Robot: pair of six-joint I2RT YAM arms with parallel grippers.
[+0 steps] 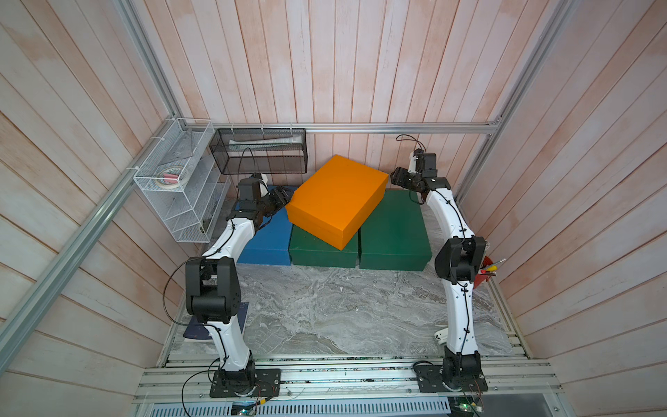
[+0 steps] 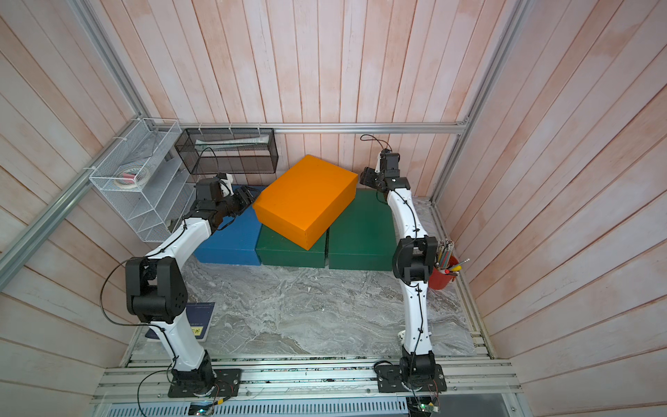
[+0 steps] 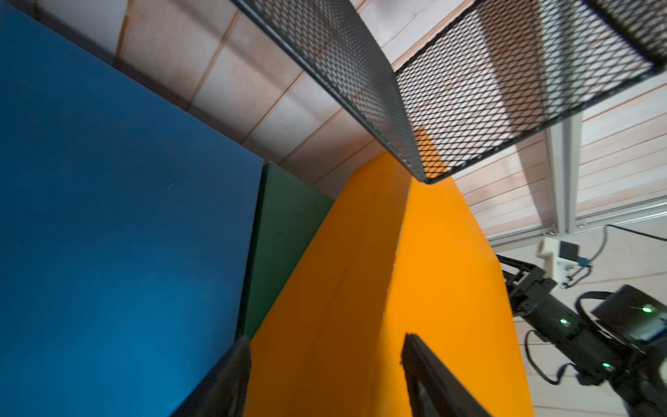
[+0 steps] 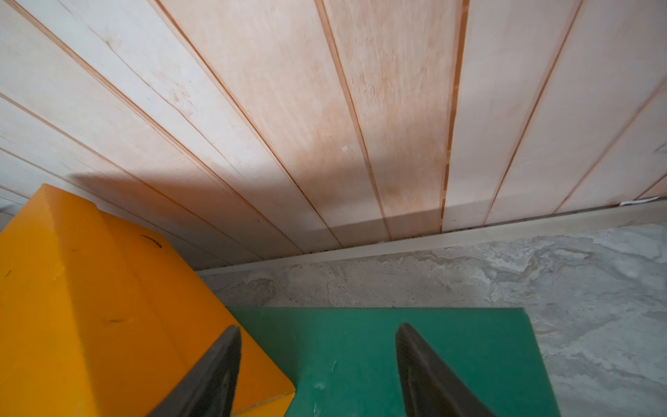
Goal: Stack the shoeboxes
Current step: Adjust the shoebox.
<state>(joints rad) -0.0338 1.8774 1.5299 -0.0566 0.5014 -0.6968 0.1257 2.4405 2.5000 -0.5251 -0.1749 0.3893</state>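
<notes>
On a marbled counter [image 1: 325,307] walled in pink planks, the orange shoebox [image 1: 335,198] sits askew atop the middle green shoebox [image 1: 317,252], so the stack looks barely begun. The blue shoebox [image 1: 269,242] and the right green shoebox [image 1: 397,231] lie alongside at the far edge, not yet stacked. The left pincer [image 1: 285,196] and the right pincer [image 1: 393,177] flank the orange shoebox, both wide and empty.

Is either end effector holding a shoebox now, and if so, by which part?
Nothing is held. The left end effector and the right end effector both stand open beside the orange shoebox.
</notes>
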